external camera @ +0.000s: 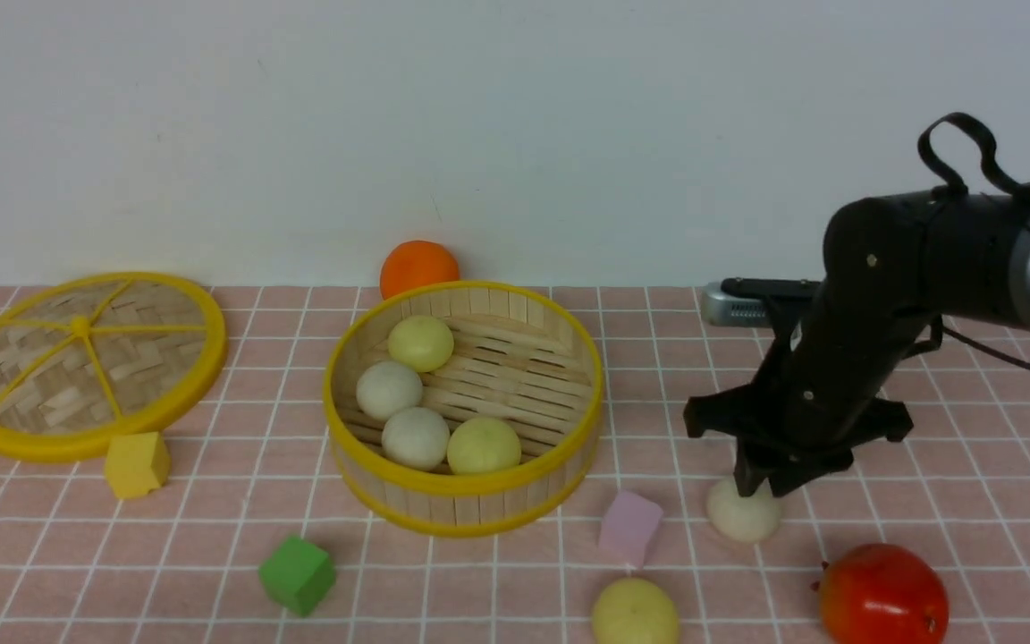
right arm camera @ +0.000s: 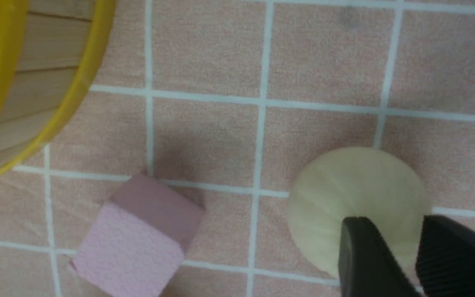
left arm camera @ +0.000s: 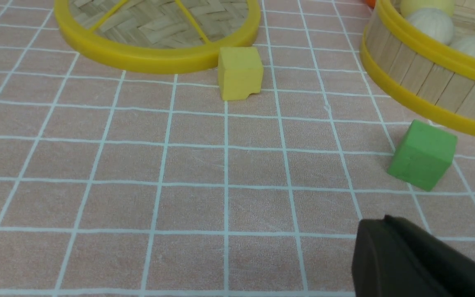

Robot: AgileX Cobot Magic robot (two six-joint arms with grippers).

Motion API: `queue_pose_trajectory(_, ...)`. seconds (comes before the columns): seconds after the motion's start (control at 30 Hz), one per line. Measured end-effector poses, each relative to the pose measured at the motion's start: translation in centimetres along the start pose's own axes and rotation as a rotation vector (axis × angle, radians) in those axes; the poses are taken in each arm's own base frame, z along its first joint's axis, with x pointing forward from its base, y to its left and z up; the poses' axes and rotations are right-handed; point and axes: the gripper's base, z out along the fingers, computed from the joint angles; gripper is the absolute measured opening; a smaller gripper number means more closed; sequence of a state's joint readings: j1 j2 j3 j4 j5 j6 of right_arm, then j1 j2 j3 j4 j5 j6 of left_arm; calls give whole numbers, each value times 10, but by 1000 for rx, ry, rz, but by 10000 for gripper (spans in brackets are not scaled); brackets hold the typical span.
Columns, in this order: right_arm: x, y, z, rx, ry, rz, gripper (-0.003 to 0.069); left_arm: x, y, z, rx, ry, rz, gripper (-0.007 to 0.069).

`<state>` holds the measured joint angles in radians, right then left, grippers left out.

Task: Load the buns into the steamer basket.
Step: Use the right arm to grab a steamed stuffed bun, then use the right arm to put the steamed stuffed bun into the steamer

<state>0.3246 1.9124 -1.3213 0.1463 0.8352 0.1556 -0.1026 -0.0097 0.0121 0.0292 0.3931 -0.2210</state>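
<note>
Closest to us, 1 pale yellow bun [external camera: 635, 613] sits at the near edge of the counter [external camera: 122, 572], with the red fruit [external camera: 882, 595] off to its right. Just behind them the right pincer [external camera: 764, 487] points down, its tips at the top of an off-white bun [external camera: 743, 514]. Its jaws stand slightly apart and grip nothing. A pink cube [external camera: 629, 528] lies between that bun and the steamer basket [external camera: 466, 485]. Inside the basket lie 4 buns [external camera: 416, 437], 2 off-white and 2 pale yellow, along its left side. The left pincer [left arm camera: 379, 225] is closed and empty, near the green cube [left arm camera: 422, 160].
</note>
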Motion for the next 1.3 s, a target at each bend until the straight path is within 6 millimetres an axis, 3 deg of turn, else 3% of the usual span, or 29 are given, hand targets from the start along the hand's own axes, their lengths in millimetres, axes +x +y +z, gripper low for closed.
queue_pose_trajectory(0.3, -4, -1, 15, 0, -12, 1, 232, 0, 0, 0, 0, 0, 0, 55)
queue_pose_trajectory(0.47, -3, -1, 18, 1, -5, -12, 128, 0, 0, 0, 0, 0, 0, 59)
queue_pose_trajectory(0.5, -4, -1, 17, 2, 0, -15, 50, 0, 0, 0, 0, 0, 0, 59)
queue_pose_trajectory(0.53, -4, -1, 17, 2, 1, -15, 43, 0, 0, 0, 0, 0, 0, 59)
queue_pose_trajectory(0.7, -23, 11, -11, -52, -58, -65, 19, 0, 0, 0, 0, 0, 0, 59)
queue_pose_trajectory(0.8, -45, 31, -48, -145, -196, -117, 19, 0, 0, 0, 0, 0, 0, 61)
queue_pose_trajectory(0.87, -51, 40, -59, -181, -246, -134, 19, 0, 0, 0, 0, 0, 0, 62)
queue_pose_trajectory(0.9, -58, 54, -72, -238, -314, -158, 19, 0, 0, 0, 0, 0, 0, 64)
queue_pose_trajectory(0.97, -62, 65, -77, -284, -372, -166, 19, 0, 0, 0, 0, 0, 0, 66)
queue_pose_trajectory(1.07, -64, 74, -72, -321, -387, -171, 19, 0, 0, 0, 0, 0, 0, 66)
queue_pose_trajectory(1.17, -66, 79, -53, -327, -368, -183, 19, 0, 0, 0, 0, 0, 0, 71)
queue_pose_trajectory(1.3, -68, 77, -14, -311, -308, -174, 19, 0, 0, 0, 0, 0, 0, 77)
